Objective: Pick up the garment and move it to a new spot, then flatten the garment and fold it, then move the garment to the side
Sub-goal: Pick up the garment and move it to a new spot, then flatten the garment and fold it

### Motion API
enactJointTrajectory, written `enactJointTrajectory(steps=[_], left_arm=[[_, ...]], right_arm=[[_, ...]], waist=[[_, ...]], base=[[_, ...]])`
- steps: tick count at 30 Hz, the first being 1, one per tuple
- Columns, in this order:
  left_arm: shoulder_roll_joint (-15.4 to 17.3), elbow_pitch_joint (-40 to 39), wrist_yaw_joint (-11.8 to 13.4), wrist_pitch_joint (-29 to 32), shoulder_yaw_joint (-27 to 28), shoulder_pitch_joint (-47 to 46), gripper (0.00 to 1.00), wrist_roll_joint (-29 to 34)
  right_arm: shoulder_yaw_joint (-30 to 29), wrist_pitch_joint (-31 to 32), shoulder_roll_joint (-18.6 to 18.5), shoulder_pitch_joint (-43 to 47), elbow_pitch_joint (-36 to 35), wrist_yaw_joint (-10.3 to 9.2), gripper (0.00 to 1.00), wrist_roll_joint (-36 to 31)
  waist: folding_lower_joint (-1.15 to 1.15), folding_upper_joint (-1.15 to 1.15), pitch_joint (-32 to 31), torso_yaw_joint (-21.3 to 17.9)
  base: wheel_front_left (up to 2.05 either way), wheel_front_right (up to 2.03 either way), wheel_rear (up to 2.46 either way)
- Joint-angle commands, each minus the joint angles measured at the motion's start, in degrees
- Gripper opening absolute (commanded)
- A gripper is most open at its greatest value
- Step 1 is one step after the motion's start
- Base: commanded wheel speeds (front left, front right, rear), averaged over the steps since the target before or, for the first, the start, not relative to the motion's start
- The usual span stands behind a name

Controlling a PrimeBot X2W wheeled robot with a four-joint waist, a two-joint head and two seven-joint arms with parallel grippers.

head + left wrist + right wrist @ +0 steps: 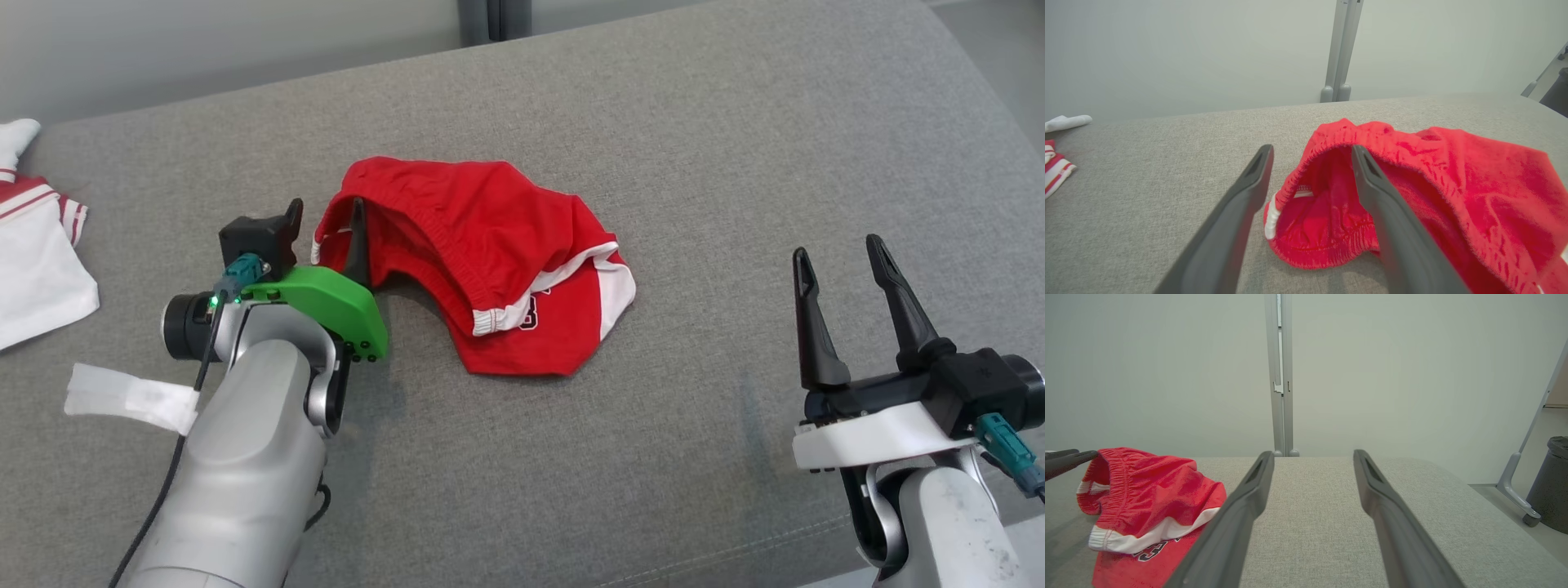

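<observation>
The garment point(490, 261), red shorts with white trim and a dark number print, lies crumpled in the middle of the grey cushioned surface point(735, 147). My left gripper point(325, 233) stands open at its left edge. In the left wrist view the gripper point(1311, 149) straddles the elastic waistband of the garment point(1453, 196): the right finger point(1372, 192) sits inside the waist opening and the left finger point(1249, 192) outside over bare cushion. My right gripper point(841, 261) is open, well to the right of the shorts, and its wrist view point(1312, 457) has the garment point(1151, 486) at the lower left.
A white garment with red stripes point(33, 261) lies at the surface's left edge. A white tape strip point(131, 398) is stuck near my left forearm. Behind the surface stands a grey post point(1280, 375). A dark bin point(1551, 482) stands on the floor off the right side.
</observation>
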Motion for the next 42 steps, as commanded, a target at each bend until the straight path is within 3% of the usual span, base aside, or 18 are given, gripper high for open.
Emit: enactJointTrajectory(steps=[1,11,15,20,26,33,42], left_arm=[[-0.12,-1.22,-0.55,-0.03,0.29,2.21,1.0,0.73],[-1.58,-10.65,-5.21,-0.03,-1.46,14.17,1.0,0.0],[-1.6,-14.49,-6.08,-0.04,-7.44,17.68,1.0,-4.75],[-1.58,-15.56,-4.48,-0.03,-15.03,18.36,1.0,-9.08],[-1.55,-13.06,-2.14,-0.03,-19.64,15.79,1.0,-12.48],[-1.55,-7.55,0.25,-0.02,-19.28,12.55,1.0,-14.93],[-1.55,-5.0,2.48,-0.02,-15.91,11.3,1.0,-15.13]], right_arm=[[-0.16,-0.16,-0.21,1.26,0.37,0.0,1.0,-0.4],[-0.45,-0.16,-0.21,4.36,1.25,0.0,1.0,-0.41],[-0.33,-0.16,-0.22,4.97,1.34,0.0,1.0,-0.41],[-0.07,-0.16,-0.22,4.84,1.35,0.0,1.0,-0.49],[0.26,-0.16,-0.21,4.16,1.32,0.0,1.0,-0.5],[-0.14,-0.16,-0.2,3.13,0.98,0.0,1.0,-0.47],[-0.3,-0.16,-0.2,2.82,0.99,0.0,1.0,-0.1]], waist=[[0.0,0.0,-2.75,2.12],[0.0,0.0,-7.81,3.79],[0.0,0.0,-8.49,2.95],[0.0,0.0,-8.13,0.91],[0.0,0.0,-6.88,-2.29],[0.0,0.0,-4.84,-5.44],[0.0,0.0,-4.02,-6.02]], base=[[0.0,0.0,0.0],[0.0,0.0,0.0],[0.0,0.0,0.0],[0.0,0.0,0.0],[0.0,0.0,0.0],[0.0,0.0,0.0],[0.0,0.0,0.0]])
